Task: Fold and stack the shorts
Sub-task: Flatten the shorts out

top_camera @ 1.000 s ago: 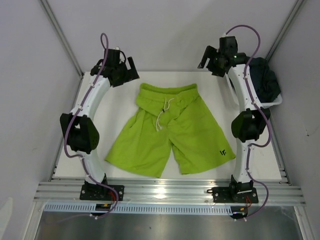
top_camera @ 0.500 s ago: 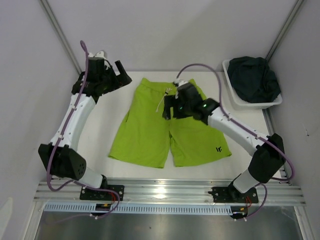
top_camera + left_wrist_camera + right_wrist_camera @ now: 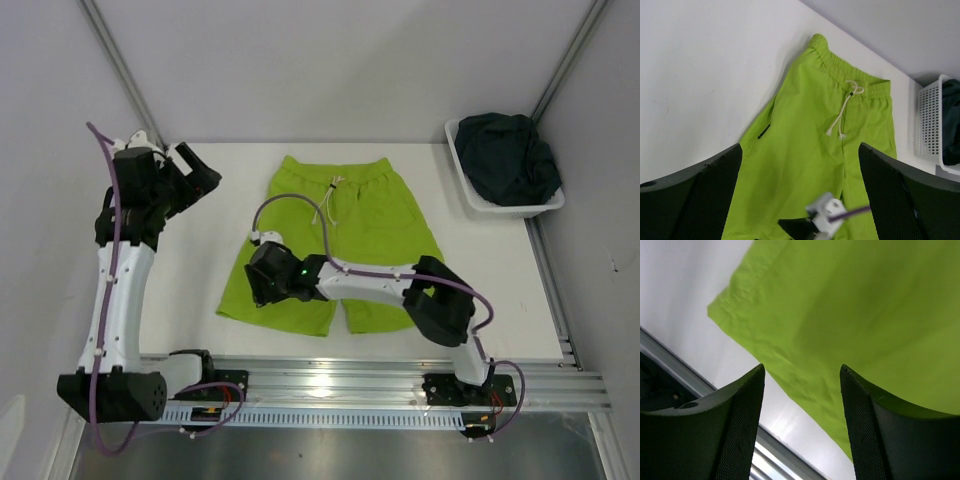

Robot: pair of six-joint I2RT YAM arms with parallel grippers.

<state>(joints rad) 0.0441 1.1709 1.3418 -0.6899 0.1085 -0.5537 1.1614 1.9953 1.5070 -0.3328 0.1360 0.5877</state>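
Right gripper (image 3: 801, 371) spread over lime shorts (image 3: 850, 305) hem (wrist view only); left gripper (image 3: 800, 146) spread wide.

Spread shorts (image 3: 365, 235) lie flat at table (image 3: 490, 290) centre, waistband toward 12 o'clock. Basket (image 3: 515, 209) at 2 o'clock contains bundled shorts (image 3: 505, 155). Right gripper (image 3: 801, 371) over 7 o'clock leg hem; left gripper (image 3: 800, 146) at 10 o'clock.

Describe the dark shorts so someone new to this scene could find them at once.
Go to the far right corner of the table, where a white mesh basket sits. The dark shorts are bunched up inside it, filling it. Unlike the lime shorts spread flat mid-table, they are navy-teal and crumpled.
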